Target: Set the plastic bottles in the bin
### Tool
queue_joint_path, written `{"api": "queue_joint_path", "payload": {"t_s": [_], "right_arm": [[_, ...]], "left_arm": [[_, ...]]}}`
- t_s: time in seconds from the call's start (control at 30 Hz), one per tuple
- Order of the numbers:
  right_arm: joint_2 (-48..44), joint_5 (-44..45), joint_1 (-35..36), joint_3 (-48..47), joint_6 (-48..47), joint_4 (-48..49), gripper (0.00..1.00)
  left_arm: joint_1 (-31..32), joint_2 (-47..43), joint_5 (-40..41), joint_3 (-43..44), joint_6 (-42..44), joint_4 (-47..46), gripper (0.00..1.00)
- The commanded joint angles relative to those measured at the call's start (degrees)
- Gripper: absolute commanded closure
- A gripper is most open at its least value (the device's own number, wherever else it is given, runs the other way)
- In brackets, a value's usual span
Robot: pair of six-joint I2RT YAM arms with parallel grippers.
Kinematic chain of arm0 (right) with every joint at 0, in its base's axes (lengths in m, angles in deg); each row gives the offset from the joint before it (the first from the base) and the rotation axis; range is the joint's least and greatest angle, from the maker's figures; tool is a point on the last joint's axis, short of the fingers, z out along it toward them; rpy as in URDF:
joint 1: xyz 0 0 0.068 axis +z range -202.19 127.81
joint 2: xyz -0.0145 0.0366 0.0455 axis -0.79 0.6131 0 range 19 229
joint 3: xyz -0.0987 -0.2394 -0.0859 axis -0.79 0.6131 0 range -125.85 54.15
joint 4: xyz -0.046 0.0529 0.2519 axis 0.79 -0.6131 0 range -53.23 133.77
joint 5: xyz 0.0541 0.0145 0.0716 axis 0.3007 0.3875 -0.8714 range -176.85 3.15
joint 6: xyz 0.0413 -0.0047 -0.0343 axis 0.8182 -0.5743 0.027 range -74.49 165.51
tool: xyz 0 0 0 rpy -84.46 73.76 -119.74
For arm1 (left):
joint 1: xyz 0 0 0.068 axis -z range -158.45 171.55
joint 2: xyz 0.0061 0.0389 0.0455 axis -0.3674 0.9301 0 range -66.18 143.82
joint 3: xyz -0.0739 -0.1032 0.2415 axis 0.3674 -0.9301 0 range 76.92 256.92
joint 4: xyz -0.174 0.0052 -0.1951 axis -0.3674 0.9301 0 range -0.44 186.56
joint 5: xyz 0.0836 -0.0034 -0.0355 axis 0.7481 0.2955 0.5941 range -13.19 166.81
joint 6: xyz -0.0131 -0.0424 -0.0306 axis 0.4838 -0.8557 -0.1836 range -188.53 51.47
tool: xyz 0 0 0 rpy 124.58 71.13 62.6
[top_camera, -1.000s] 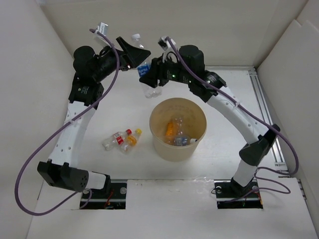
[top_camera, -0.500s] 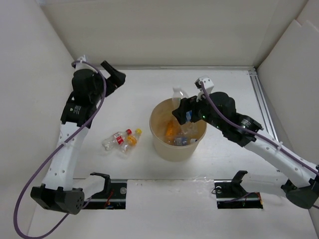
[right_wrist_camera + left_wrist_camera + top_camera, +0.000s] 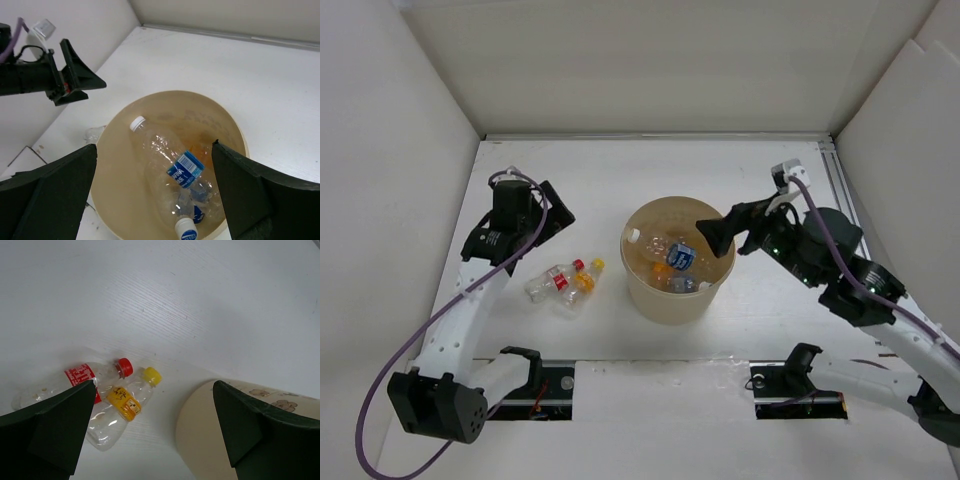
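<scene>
Lets go of the blue-label bottle (image 3: 176, 161) with the right tool (image 3: 717, 233), now spread wide, holding nothing and hanging by the right rim of the bin (image 3: 632, 272). Shows that bottle lying on its side inside the bin, white cap toward the left, on top of other bottles, with an orange one and a blue cap peeking out below. No longer up high over the far side of the desk (image 3: 620, 175) as a second ago, but down in the right place. Means one more bottle done. Holds the left tool (image 3: 550, 210) spread wide too, empty, and brought down from the far side to hang above the two bottles left out on the desk. Finds the red-cap bottle (image 3: 87, 376) and the yellow-cap bottle (image 3: 126, 401) lying side by side, touching, just left of the bin. Leaves only these two to pick up, most likely a job for the left tool, being the nearer one.
</scene>
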State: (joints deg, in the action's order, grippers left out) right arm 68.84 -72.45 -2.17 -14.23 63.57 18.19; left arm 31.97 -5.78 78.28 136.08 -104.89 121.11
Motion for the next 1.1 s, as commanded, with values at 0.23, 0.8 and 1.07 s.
{"api": "queue_joint_path", "payload": {"t_s": [0.23, 0.8, 1.07], "right_arm": [[-8.44, -1.21, 2.10, 4.83, 2.06, -0.61, 0.00], [-17.14, -3.05, 2.10, 7.82, 3.12, -4.82, 0.00], [-20.31, -3.58, 2.10, 7.82, 3.64, -5.97, 0.00]], "left_arm": [[-0.04, 3.55, -5.50, 0.86, 15.07, 7.98, 0.00], [15.51, 13.42, -4.46, -3.17, 12.01, 4.57, 0.00], [15.51, 21.15, -4.55, -3.17, 12.01, 5.10, 0.00]]}}
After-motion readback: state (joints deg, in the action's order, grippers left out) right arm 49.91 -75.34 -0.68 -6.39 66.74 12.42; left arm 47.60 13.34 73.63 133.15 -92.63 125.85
